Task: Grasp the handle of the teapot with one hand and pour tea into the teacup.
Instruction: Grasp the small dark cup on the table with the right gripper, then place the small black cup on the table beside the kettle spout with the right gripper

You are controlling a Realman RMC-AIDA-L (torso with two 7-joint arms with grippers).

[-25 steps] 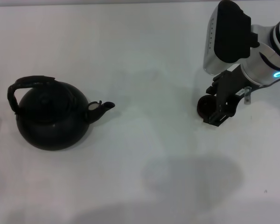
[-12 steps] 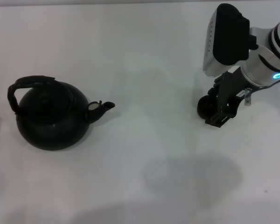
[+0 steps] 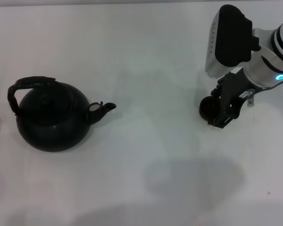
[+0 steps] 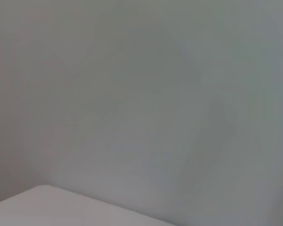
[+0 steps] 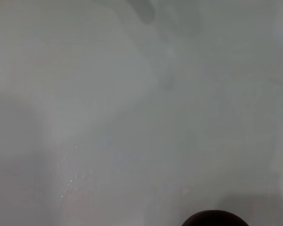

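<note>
The black teapot (image 3: 52,115) stands upright on the left of the white table, its arched handle (image 3: 26,84) on top and its short spout (image 3: 104,109) pointing right. The small dark teacup (image 3: 207,107) stands at the right, partly hidden behind my right gripper (image 3: 225,112), which hangs right against the cup's right side. A dark curved edge of the teacup (image 5: 216,219) shows in the right wrist view. The left gripper is out of view; the left wrist view shows only a pale surface.
The white table (image 3: 151,70) stretches between teapot and teacup with nothing on it. My right arm's silver wrist (image 3: 264,66) and black housing (image 3: 233,35) hang over the far right.
My right gripper has shifted very slightly to the right beside the teacup. The teapot and the teacup have not moved.
</note>
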